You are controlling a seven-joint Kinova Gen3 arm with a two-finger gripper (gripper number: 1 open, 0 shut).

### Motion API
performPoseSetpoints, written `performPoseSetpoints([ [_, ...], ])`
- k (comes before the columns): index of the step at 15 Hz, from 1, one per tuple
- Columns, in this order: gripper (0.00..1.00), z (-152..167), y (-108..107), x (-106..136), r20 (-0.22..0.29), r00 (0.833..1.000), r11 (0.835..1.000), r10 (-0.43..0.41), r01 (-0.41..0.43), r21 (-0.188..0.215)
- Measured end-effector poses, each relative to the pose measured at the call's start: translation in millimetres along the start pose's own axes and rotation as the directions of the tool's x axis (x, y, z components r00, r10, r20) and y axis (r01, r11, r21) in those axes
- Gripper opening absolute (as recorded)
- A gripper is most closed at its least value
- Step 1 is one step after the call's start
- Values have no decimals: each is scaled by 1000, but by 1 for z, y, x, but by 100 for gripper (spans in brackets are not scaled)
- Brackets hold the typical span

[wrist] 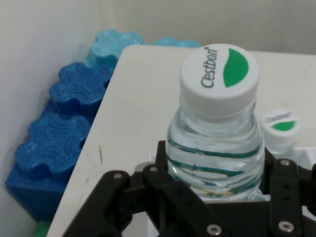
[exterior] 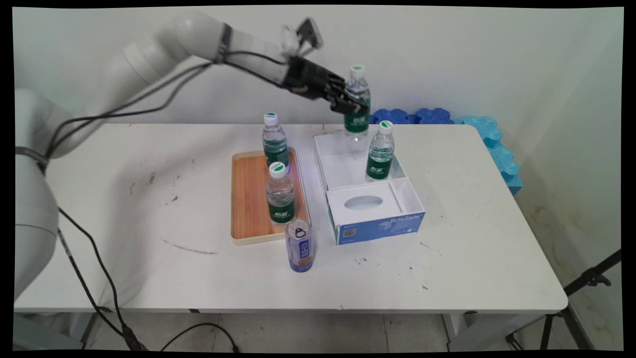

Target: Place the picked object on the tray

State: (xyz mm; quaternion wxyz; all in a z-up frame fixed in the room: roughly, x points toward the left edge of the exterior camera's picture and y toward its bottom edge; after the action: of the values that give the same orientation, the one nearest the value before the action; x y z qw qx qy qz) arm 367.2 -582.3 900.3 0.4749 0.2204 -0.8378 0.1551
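White table point(exterior: 447, 258) against pale wall, blue foam mats point(exterior: 489, 132) behind.

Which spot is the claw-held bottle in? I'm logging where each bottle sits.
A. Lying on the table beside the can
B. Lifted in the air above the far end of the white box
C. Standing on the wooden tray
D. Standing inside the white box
B: the claw is shut on a water bottle that hangs above the far end of the white box, clear of the bottle standing inside.

Four water bottles point(exterior: 357, 99), one can point(exterior: 299, 245), one tray point(exterior: 248, 199), one box point(exterior: 397, 191).
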Motion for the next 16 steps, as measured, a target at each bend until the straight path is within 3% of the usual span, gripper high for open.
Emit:
performPoseSetpoints([
  [4,0,-74,10,5,0,1000,1000,-8,8,-30],
  [8,0,-137,19,-11,29,1000,998,0,1,-65],
  [13,0,-206,30,-58,87,996,994,20,-11,-105],
  [16,0,-230,37,-87,99,994,993,34,-22,-119],
])
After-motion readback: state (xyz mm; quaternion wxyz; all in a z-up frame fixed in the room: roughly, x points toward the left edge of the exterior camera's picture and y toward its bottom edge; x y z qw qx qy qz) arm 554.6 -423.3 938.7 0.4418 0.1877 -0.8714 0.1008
